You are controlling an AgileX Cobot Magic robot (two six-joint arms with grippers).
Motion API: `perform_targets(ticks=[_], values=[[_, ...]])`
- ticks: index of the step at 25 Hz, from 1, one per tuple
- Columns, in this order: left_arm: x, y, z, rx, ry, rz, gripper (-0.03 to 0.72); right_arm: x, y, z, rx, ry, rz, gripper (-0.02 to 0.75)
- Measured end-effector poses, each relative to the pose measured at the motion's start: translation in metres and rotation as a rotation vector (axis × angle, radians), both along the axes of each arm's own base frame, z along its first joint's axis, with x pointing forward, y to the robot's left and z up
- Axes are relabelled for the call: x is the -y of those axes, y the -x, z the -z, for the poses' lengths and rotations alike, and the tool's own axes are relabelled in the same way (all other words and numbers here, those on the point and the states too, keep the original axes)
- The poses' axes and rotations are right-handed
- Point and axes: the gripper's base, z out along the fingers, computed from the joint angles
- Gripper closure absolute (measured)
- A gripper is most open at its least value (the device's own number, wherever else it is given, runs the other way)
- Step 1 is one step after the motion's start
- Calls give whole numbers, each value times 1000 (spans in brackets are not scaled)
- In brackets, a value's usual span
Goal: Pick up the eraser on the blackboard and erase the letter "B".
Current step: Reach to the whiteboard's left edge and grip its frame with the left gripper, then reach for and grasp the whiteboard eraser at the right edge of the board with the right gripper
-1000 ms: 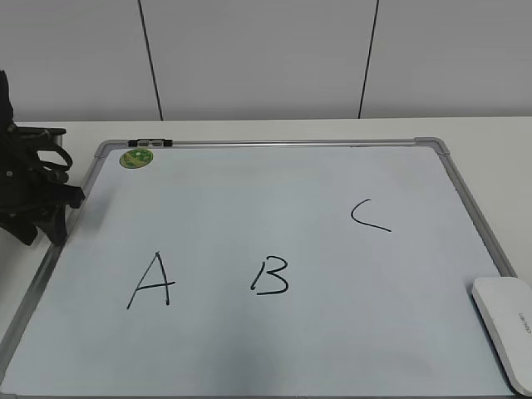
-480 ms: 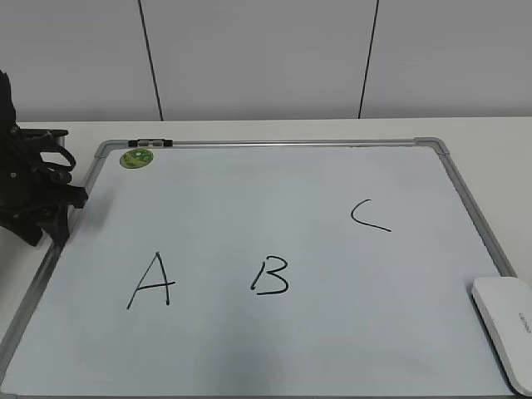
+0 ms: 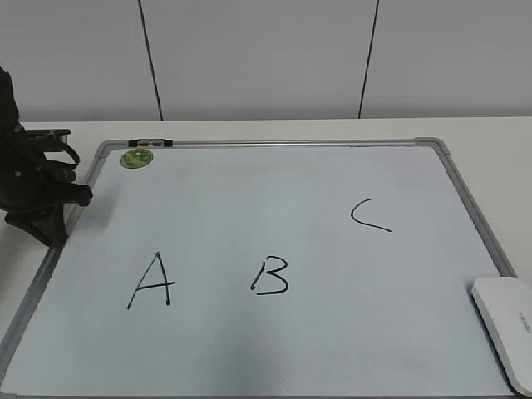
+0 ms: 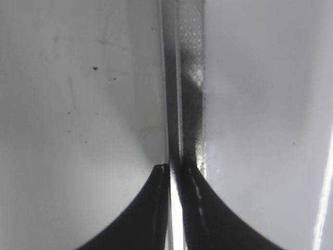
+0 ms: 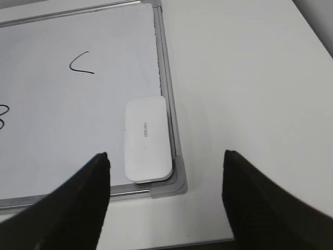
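The white eraser [image 3: 507, 329] lies on the whiteboard's [image 3: 274, 208] near right corner, also in the right wrist view [image 5: 148, 138]. The black letter "B" [image 3: 271, 277] is drawn at the board's front middle; its edge shows in the right wrist view [image 5: 3, 117]. My right gripper [image 5: 165, 200] is open and empty, high above the table just in front of the eraser; it is out of the exterior view. My left gripper [image 3: 46, 208] sits shut at the board's left frame [image 4: 187, 78], with only a thin slit between its fingers [image 4: 176, 169].
A black "A" [image 3: 151, 280] and a black "C" [image 3: 369, 215] flank the B. A round green sticker [image 3: 135, 158] and a small dark clip [image 3: 150, 143] sit at the board's far left corner. White table [image 5: 250, 78] lies right of the board. A panelled wall stands behind.
My left arm has shifted slightly to the right at the board's left frame. The eraser and letters have not moved.
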Motion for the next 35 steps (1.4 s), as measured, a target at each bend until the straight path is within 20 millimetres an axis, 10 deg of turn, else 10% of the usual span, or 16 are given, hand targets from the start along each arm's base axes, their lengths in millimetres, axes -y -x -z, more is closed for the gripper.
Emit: perform_targets(ticks=[12,35], values=[[0,0,0,-2,3,-2,643,-13,-59,-29,-312,35,-120,237],[1,0,0,-6,12,-8,644,-36,-174,38,-817,3,-192,74]])
